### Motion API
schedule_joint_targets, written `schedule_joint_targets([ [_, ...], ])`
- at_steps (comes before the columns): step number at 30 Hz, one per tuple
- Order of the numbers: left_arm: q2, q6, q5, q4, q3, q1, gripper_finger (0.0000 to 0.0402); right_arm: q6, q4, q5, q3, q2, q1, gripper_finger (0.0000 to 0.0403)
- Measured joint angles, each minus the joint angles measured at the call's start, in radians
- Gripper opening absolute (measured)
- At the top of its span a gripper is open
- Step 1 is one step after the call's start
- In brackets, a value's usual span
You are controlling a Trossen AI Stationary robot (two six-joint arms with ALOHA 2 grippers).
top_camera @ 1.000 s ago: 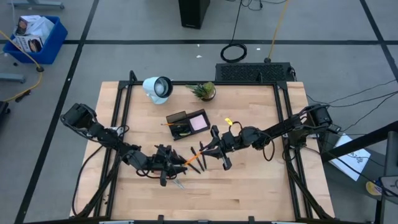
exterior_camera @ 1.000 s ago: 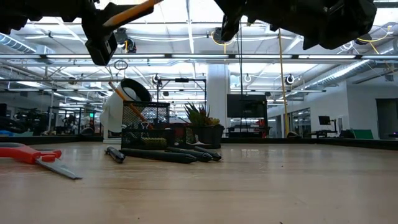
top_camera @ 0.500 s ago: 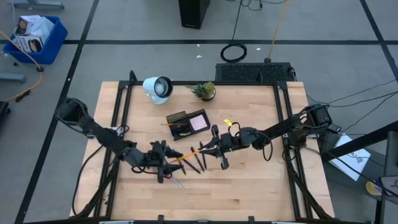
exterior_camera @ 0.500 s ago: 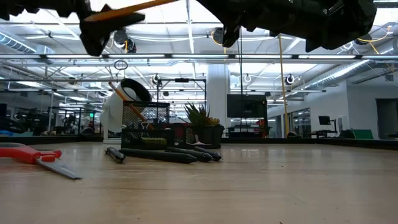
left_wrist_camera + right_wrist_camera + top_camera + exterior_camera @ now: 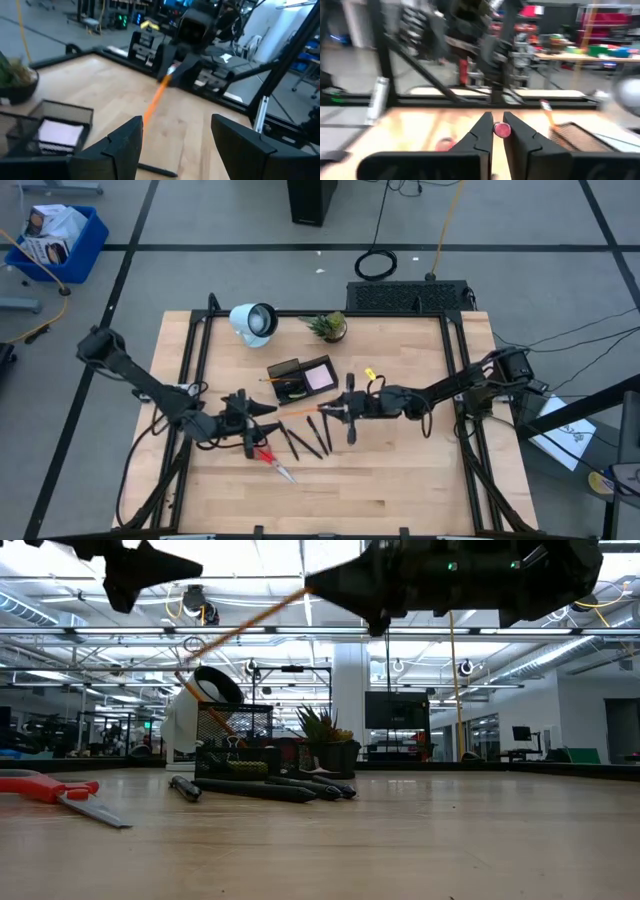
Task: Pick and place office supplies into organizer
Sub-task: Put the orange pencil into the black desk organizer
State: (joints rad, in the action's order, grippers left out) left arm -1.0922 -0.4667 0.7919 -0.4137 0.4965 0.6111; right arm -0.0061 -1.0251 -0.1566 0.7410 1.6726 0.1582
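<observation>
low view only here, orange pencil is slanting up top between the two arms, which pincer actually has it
observer: the right pincer is shut on the orange pencil, gripping it at the eraser end.
operator: is the left one touching it
observer: no, the left wrist view shows the left pincer open with nothing between its fingers; the pencil is out ahead of it.
operator: is the pencil over the organizer
observer: not in the high view. Its free tip is beside the organizer, on the side toward the table's near edge, not above a compartment.
</observation>
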Motion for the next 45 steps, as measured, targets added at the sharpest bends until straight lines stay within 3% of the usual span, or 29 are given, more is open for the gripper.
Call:
schedule_joint_targets([
  [7, 0.041, 0.073, 0.074, -0.001, 0.000, 0.046, 0.0240, -0.065, 0.047, -0.079, 0.008, -0.015, -0.040, 0.0022],
  [16, 0.040, 0.089, 0.074, 0.000, 0.000, 0.047, 0.0241, -0.146, 0.626, -0.174, 0.321, -0.067, -0.108, 0.0021],
  [23, 0.040, 0.089, 0.074, 0.000, 0.000, 0.047, 0.0241, -0.131, 0.900, -0.150, 0.490, -0.068, -0.188, 0.0021],
  [25, 0.040, 0.092, 0.074, 0.000, 0.000, 0.047, 0.0241, -0.100, 0.974, -0.096, 0.519, -0.068, -0.217, 0.0021],
  [37, 0.039, 0.100, 0.073, -0.001, 0.000, 0.047, 0.0241, -0.033, 1.049, 0.127, 0.524, -0.029, -0.317, 0.0022],
  [45, 0.039, 0.096, 0.072, 0.000, 0.000, 0.047, 0.0241, -0.075, 0.999, 0.143, 0.525, 0.063, -0.316, 0.0029],
])
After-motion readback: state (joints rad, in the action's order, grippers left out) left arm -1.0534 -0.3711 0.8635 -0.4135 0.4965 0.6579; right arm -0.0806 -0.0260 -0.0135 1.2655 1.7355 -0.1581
